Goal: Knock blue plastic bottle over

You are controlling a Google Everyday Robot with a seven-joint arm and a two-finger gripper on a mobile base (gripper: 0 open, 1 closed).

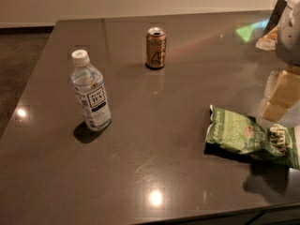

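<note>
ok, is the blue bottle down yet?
No: the blue plastic bottle stands upright on the left of the table, cap on top, while the gripper is at the right edge near the green chip bag.

The gripper [280, 97] hung at the table's right side, its arm cut off by the edge. The green snack bag [239, 135] ran off that edge too. The fine print on the blue plastic bottle [90, 92] was too small to read.

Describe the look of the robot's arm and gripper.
At the right edge, the arm is a smooth, rounded pale-grey shell. Below it, near the green bag, the gripper is boxy tan blocks with whitish edging. No cables or markings show.
</note>
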